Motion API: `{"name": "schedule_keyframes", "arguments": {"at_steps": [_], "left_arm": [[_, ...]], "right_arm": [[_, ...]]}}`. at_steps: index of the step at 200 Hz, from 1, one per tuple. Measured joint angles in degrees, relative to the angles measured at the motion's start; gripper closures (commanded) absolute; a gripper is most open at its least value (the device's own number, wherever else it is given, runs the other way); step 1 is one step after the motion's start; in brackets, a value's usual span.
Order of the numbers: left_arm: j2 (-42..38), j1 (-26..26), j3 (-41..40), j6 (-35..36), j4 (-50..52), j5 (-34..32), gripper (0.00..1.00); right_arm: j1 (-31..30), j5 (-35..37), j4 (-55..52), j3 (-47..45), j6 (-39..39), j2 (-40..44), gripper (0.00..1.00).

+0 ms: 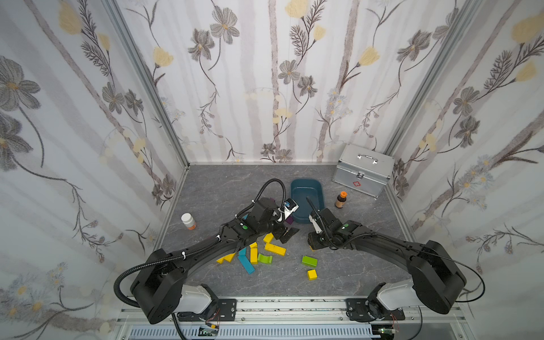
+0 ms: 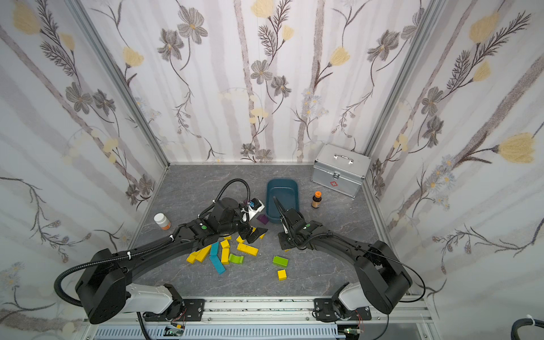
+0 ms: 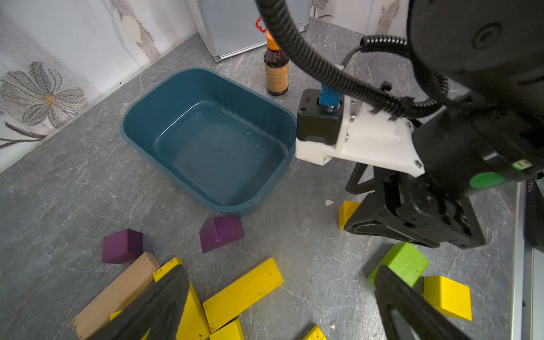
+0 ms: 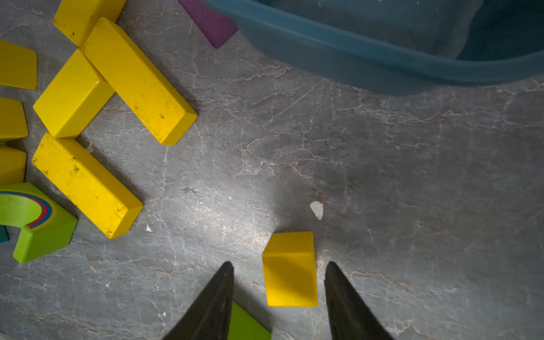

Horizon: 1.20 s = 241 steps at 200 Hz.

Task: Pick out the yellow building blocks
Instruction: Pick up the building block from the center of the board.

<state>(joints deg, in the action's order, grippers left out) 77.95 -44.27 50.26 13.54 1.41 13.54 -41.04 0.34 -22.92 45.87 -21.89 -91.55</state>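
Right pincer (image 4: 279, 265) half-open, straddling small yellow block (image 4: 290, 273) near blue tub (image 4: 382, 67), not gripping. Left pincer (image 3: 279, 273) wide over yellow bars (image 3: 243, 291) near tub.

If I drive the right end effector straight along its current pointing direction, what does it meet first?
The small yellow block, which sits between the open fingers of the right end effector, apparently untouched. The fingertips would probably straddle it and reach the table; depth is unclear.
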Motion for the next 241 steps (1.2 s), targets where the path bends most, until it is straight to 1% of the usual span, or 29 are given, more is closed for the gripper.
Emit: {"name": "schedule_keyframes", "arguments": {"at_steps": [20,63,69,87,135,149,168,204,238,241], "left_arm": [[0.0,-0.1,0.3,0.1,0.1,0.0,0.00],[0.0,-0.3,0.4,0.4,0.2,-0.4,0.00],[0.0,-0.3,0.4,0.4,0.2,-0.4,0.00],[-0.1,-0.3,0.4,0.7,0.2,-0.4,0.00],[-0.2,-0.7,0.5,1.1,0.5,-0.9,0.00],[-0.2,-0.7,0.5,1.1,0.5,-0.9,0.00],[-0.2,-0.7,0.5,1.1,0.5,-0.9,0.00],[-0.3,-0.9,0.6,1.3,0.8,-1.3,0.00],[-0.5,-1.0,0.6,1.5,1.2,-1.3,0.00],[-0.5,-1.0,0.7,1.5,1.3,-1.3,0.00]], "right_arm": [[-0.1,0.3,-0.2,0.1,-0.3,-2.1,0.49],[-0.3,1.2,-0.7,0.2,-0.6,-2.9,0.52],[-0.3,1.3,-0.8,0.2,-0.6,-2.9,0.54],[-0.4,1.6,-1.0,0.2,-0.6,-2.9,0.56],[-0.5,2.4,-1.7,0.6,-0.6,-3.7,0.56],[-0.6,2.4,-1.7,0.6,-0.6,-3.8,0.61],[-0.7,2.4,-1.7,0.7,-0.6,-4.1,0.61],[-0.8,2.6,-1.9,0.7,-0.6,-4.4,0.58],[-0.9,2.8,-2.1,0.8,-0.6,-4.5,0.63],[-0.9,2.8,-2.1,0.8,-0.7,-4.5,0.65]]}}
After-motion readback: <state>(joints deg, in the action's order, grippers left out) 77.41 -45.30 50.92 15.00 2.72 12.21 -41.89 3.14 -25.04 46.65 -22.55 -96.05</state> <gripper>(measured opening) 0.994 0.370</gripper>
